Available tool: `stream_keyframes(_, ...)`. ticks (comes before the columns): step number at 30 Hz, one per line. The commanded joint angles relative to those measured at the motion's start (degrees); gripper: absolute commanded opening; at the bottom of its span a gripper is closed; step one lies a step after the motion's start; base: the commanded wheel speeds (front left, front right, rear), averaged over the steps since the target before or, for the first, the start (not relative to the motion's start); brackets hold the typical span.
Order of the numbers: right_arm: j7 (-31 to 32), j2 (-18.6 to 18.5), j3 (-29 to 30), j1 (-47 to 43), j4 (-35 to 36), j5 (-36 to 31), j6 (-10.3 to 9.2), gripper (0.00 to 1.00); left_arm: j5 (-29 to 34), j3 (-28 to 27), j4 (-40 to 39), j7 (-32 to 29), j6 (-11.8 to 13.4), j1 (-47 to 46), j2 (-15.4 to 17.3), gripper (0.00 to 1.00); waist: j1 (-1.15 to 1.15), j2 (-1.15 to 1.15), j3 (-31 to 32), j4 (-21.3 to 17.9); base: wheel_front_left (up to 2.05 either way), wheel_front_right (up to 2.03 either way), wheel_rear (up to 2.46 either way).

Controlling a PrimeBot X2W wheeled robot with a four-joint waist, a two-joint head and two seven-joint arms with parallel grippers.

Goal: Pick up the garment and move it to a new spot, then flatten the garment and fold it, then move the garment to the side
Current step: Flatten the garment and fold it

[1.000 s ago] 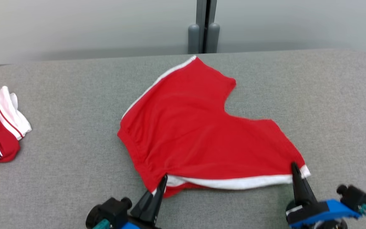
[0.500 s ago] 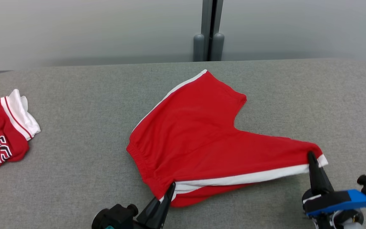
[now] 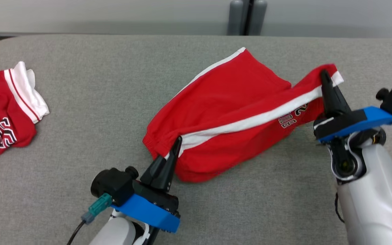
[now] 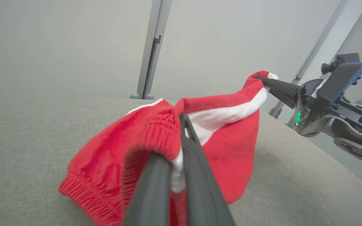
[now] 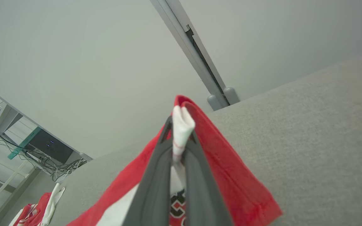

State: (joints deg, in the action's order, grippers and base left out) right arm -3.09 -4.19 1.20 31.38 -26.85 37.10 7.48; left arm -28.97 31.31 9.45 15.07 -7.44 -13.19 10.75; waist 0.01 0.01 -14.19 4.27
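The garment (image 3: 226,102) is a pair of red shorts with a white side stripe, partly lifted off the grey table (image 3: 97,102). My left gripper (image 3: 178,140) is shut on the waistband end; the left wrist view shows red and white cloth (image 4: 156,138) pinched between its fingers (image 4: 200,175). My right gripper (image 3: 324,73) is shut on the leg hem, held high and toward the far edge, so the near side hangs between the two grips. White hem cloth (image 5: 181,125) sticks out past the right fingertips. The right gripper (image 4: 258,77) also shows in the left wrist view.
A second red and white garment (image 3: 2,105) lies crumpled at the table's left edge. A grey post (image 3: 247,17) stands behind the far edge against a pale wall. Bare grey surface stretches between the two garments.
Both grippers have lifted their ends of the garment, the right one much higher and farther back, turning the near half up and over. The head camera has tilted down.
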Motion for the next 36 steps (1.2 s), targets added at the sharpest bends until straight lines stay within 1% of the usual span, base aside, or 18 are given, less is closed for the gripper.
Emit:
stream_keyframes(1,0.4,-0.4,-0.1,2.9,-1.6,-1.0,0.03,0.00,0.0,-0.5,0.4,0.1,-0.1,-1.9,0.2,0.00,-0.01,-0.01,-2.2,1.9,0.00,0.00,0.00)
stream_keyframes(7,0.3,-0.6,-1.1,14.6,-11.3,-5.2,0.03,0.00,-1.0,-2.5,2.6,0.1,-0.1,-7.0,-1.0,0.00,-0.01,-0.01,-6.1,4.4,0.00,0.00,0.00)
stream_keyframes(12,-1.3,-0.3,-1.5,23.3,-20.1,-8.2,0.03,0.00,-1.3,-3.3,4.5,0.1,-0.1,-10.4,-1.9,0.00,-0.01,-0.01,-9.1,6.2,0.00,0.00,0.00)
stream_keyframes(20,-3.8,-0.1,-2.9,32.8,-32.9,-12.6,0.03,0.00,-1.7,-2.8,8.0,0.1,-0.1,-14.3,-3.2,0.00,-0.01,-0.01,-11.8,8.0,0.00,0.00,0.00)
stream_keyframes(21,-4.3,-0.1,-2.9,33.7,-34.4,-12.8,0.03,0.44,-1.7,-2.7,8.3,0.1,-0.1,-14.5,-3.3,0.07,-0.01,-0.01,-12.0,8.2,0.00,0.00,0.00)
stream_keyframes(22,-4.9,-0.2,-2.9,34.5,-35.7,-13.3,0.03,0.84,-1.6,-2.6,8.6,0.1,-0.1,-14.6,-3.5,0.39,-0.01,-0.01,-12.1,8.2,0.00,0.00,0.00)
stream_keyframes(23,-5.2,-0.3,-2.9,35.0,-37.0,-13.6,0.03,1.00,-1.5,-2.6,9.1,0.1,-0.1,-14.7,-3.6,1.00,-0.01,-0.01,-12.2,8.3,0.00,0.00,0.00)
stream_keyframes(28,-7.1,-0.6,-3.4,35.7,-40.2,-13.9,0.03,1.00,-0.6,-3.6,9.8,0.1,-0.1,-14.6,-4.2,1.00,-0.01,-0.01,-12.0,8.4,0.00,0.00,0.00)
stream_keyframes(32,-8.6,-2.4,-5.1,33.5,-41.9,-14.5,0.03,1.00,0.6,-4.5,9.5,0.1,-0.1,-11.9,-4.6,1.00,-0.01,-0.01,-10.5,8.6,0.00,0.00,0.00)
stream_keyframes(36,-9.7,-4.9,-7.9,31.5,-42.2,-15.3,0.03,1.00,2.5,-6.3,8.5,0.1,-0.1,-8.6,-3.9,1.00,-0.01,-0.01,-8.7,9.0,0.00,0.00,0.00)
